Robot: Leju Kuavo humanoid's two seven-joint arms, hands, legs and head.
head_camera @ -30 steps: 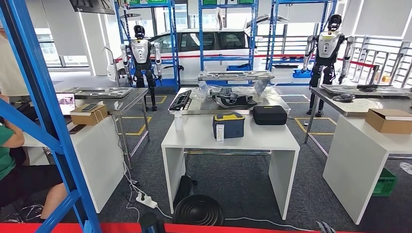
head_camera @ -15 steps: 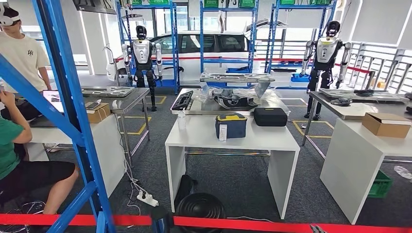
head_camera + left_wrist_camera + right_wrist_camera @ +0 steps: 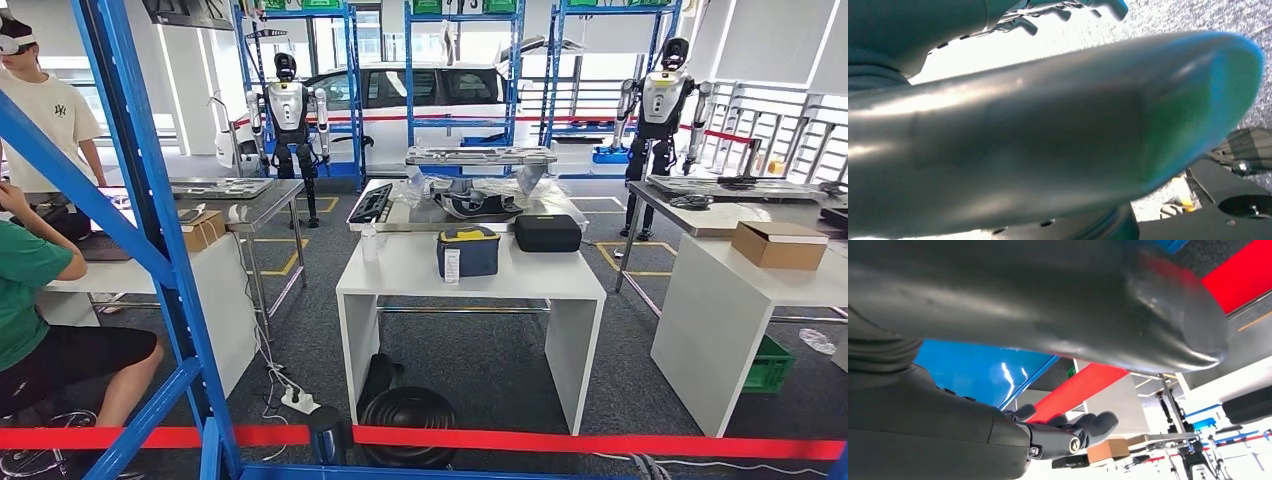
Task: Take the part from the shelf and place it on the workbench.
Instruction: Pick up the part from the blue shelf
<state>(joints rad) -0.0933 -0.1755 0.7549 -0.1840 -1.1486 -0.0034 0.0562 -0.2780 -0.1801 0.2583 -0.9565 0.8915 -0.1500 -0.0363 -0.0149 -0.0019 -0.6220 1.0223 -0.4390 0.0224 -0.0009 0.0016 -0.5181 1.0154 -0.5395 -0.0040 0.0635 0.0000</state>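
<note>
- The left hand (image 3: 1013, 20) is empty.
- The right hand (image 3: 1063, 432) is empty too.
- The white counter (image 3: 400, 275) is standing ahead, beyond the blue shelf frame (image 3: 150, 220).

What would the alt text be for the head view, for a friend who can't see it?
A white table stands in a workshop beyond a red barrier tape, holding a blue and yellow case and a black case. A blue shelf frame and a seated person are at left, two humanoid robots behind.
</note>
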